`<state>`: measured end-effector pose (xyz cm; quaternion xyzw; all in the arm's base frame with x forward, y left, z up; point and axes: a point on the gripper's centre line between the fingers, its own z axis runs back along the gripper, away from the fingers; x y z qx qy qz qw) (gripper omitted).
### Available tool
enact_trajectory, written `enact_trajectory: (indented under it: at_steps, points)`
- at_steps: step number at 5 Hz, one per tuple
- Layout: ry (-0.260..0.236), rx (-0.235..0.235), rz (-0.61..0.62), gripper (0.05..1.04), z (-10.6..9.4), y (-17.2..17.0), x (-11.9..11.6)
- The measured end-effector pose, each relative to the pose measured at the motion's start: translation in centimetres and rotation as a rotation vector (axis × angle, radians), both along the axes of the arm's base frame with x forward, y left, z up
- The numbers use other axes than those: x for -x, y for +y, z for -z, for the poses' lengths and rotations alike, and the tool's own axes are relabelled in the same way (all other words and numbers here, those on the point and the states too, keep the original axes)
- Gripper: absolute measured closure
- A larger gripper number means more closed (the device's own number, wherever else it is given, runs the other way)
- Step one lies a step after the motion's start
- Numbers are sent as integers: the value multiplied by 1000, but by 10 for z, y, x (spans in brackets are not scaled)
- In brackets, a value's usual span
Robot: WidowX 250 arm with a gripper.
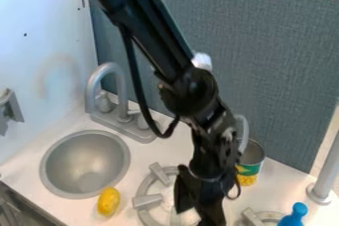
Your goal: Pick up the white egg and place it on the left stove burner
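Observation:
The gripper (197,211) hangs over the left burner (144,201) near the bottom centre, its two fingers apart with burner and counter visible between them. Just right of the gripper's wrist stands a can (251,161), metallic at the top with a green and yellow label, partly hidden by the arm. A yellow oval object (108,201) lies on the counter by the front right edge of the sink (86,163). At the bottom right, a blue rounded object (295,215) is partly cut off by the view's edge.
A grey faucet (106,91) rises behind the sink. Another burner (253,217) lies right of the gripper, near a grey post (324,180). A blue-grey panel (265,71) stands behind the counter, and a white wall (39,46) is on the left.

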<state>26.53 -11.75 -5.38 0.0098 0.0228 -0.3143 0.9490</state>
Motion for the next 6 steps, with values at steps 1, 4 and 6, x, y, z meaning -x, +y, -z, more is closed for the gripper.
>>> enact_trajectory:
  at_steps: [1,4,6]
  points:
    - [28,-22,-2,85,12,-3,2]
    - [42,-46,28,85,32,-16,5]
    - [62,-63,26,149,45,-24,-1]
